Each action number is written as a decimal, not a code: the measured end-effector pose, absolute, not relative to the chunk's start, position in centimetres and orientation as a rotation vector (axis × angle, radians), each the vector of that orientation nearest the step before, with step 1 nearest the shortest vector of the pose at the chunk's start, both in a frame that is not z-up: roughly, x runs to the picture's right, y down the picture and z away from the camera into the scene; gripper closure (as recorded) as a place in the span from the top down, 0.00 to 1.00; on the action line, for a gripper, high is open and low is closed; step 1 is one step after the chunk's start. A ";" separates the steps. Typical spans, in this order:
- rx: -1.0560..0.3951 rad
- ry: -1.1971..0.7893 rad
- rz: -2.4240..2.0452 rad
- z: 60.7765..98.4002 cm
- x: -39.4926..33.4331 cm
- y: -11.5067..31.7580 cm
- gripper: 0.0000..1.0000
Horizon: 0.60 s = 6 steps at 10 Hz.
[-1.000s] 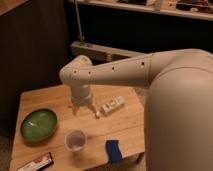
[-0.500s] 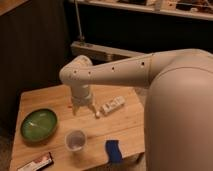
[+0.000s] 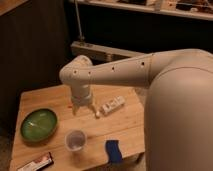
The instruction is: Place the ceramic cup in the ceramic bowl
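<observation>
Green on the left: looking at the ceramic bowl (image 3: 39,124), lying wide and shallow on the wooden table (image 3: 127,125), showing only its own green inside. Finding the ceramic cup (image 3: 75,140) standing upright to the right of the bowl, nearer the front edge and apart from it, pale inside, contents hard to make out. Spotting the gripper (image 3: 86,112) hanging behind the cup, pointing down, jaws spreading wide with nothing between, clear of the cup. Noting a white packet (image 3: 112,105) lying just right of the gripper and a blue object (image 3: 113,150) right of the cup. Losing part of a dark-wrapped bar (image 3: 36,162) at the bottom edge, label unreadable. Missing the table's right side behind the pale robot arm (image 3: 165,95).
</observation>
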<state>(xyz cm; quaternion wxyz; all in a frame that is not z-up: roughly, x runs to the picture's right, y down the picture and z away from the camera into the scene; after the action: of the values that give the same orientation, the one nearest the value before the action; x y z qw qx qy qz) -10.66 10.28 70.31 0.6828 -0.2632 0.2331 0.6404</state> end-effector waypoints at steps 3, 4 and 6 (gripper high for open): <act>-0.620 0.486 1.459 70.6 -10.4 10.4 0.65; -0.653 0.446 1.482 70.9 -9.6 10.7 0.65; -0.814 0.248 1.576 71.3 -7.4 11.5 0.65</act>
<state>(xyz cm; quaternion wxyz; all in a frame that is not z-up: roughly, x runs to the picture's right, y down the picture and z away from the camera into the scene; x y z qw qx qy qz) -7.41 11.49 71.27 0.6251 -0.3548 0.1080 0.6869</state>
